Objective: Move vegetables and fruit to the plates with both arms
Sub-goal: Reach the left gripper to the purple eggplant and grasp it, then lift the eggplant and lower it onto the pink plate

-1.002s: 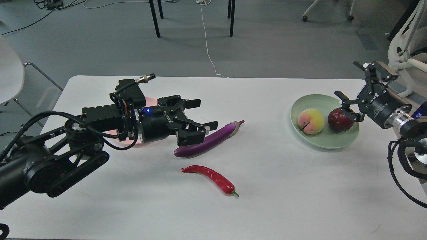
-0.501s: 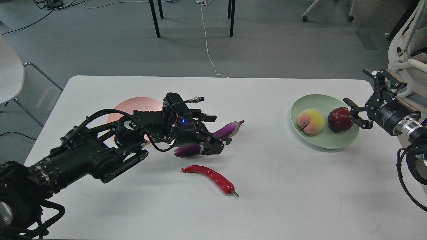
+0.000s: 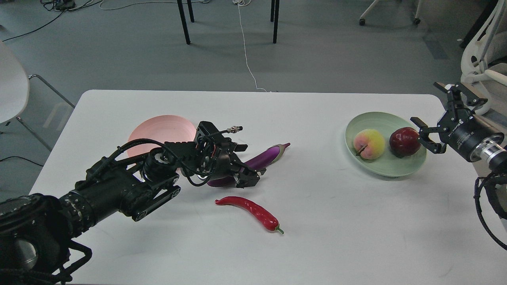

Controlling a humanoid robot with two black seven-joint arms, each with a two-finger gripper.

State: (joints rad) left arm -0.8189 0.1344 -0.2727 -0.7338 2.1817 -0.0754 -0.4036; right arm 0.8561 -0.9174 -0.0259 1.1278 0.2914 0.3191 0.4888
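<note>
The purple eggplant [image 3: 266,155] lies slantwise at mid-table. My left gripper [image 3: 245,164] is low over its near end, jaws open and straddling it; that end is partly hidden. The red chili pepper [image 3: 253,209] lies on the table just in front. The pink plate [image 3: 158,128] sits behind my left arm, partly hidden. The green plate [image 3: 388,168] at the right holds the peach [image 3: 369,143] and the dark red pomegranate [image 3: 404,141]. My right gripper [image 3: 429,111] is open and empty, just right of the pomegranate.
Everything rests on a white table [image 3: 336,237]. A white chair [image 3: 12,87] stands off its left edge and another white chair [image 3: 483,59] off its far right corner. Black furniture legs [image 3: 184,23] and a cable lie on the floor beyond.
My left gripper swung right off the pink plate and dropped down over the eggplant's near end. My right gripper drew back to the right, away from the pomegranate.
</note>
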